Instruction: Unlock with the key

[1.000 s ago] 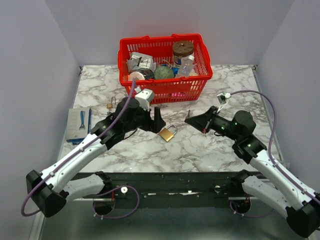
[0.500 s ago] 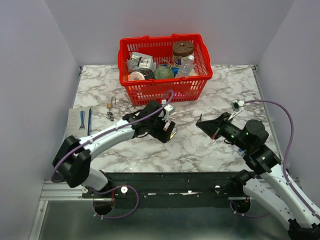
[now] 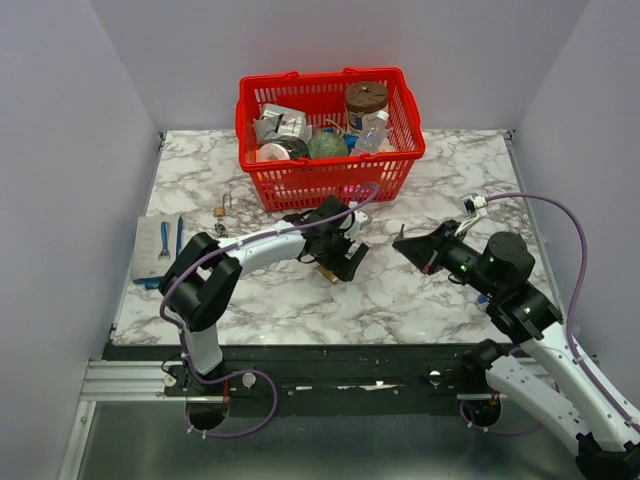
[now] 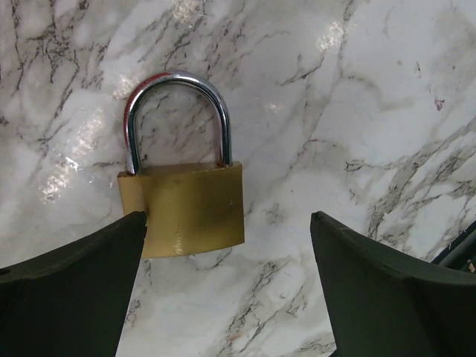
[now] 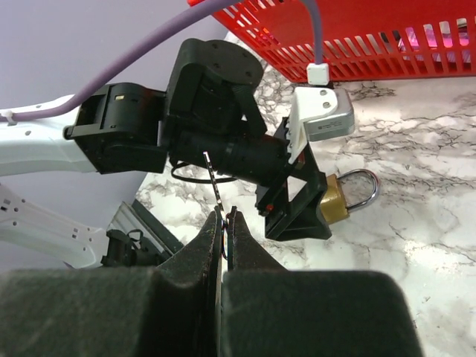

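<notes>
The padlock [image 4: 186,208] lies flat on the table [image 4: 335,111] — before the basket [image 3: 330,180], left of the right tool [image 5: 225,217].

Top cam: high, near side, looks down on whole table [image 3: 420,300]. L wrist: v. close, straight down on padlock [image 4: 182,212]. R wrist: low, sideways; all share padlock.

Seen from above, the left claw [image 3: 345,262] covers nearly all of the padlock [image 3: 326,273]; only a brass corner shows beside it. In its wrist view one finger [image 4: 74,282] overlaps the lock's lower corner, and both fingers run off the bottom edge. The key [image 5: 212,177] above the right claw [image 5: 224,219] is too thin to show its teeth.
</notes>
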`<state>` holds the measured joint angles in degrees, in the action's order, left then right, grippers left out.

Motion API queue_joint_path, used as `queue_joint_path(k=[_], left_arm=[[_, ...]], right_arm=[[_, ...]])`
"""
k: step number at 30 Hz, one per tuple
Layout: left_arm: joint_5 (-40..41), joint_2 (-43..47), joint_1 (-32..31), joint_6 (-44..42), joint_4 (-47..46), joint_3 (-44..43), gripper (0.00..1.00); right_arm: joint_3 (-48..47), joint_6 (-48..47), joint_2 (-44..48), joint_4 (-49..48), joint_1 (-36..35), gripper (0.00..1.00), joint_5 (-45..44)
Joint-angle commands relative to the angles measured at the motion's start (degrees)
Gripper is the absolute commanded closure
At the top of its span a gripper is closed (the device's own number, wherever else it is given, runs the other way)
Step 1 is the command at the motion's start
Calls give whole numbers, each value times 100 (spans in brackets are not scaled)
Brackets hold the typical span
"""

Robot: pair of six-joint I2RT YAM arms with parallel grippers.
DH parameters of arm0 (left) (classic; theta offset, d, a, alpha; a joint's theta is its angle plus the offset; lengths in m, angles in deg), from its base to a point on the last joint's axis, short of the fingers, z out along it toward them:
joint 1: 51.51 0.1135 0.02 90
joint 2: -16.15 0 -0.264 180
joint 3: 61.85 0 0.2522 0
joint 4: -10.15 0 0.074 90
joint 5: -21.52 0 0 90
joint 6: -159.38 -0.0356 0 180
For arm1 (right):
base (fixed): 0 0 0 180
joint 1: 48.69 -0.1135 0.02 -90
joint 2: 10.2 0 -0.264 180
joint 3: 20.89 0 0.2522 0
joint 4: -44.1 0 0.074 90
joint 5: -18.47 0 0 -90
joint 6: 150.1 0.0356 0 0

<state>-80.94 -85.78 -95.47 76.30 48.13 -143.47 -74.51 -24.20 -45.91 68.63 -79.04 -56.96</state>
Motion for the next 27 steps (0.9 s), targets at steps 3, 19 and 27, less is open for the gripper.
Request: queue_joint_path(k=[3, 19, 27], left_arm=[[772, -248, 11, -402, 249, -263, 1], [439, -828, 11, -455, 425, -386, 7], [368, -1022, 11, 203, 416, -308, 52]], right_arm=[[-172, -171, 81, 145, 20, 98, -217], [-198, -215, -42, 145, 20, 98, -182], [-137, -224, 19, 163, 20, 98, -200]])
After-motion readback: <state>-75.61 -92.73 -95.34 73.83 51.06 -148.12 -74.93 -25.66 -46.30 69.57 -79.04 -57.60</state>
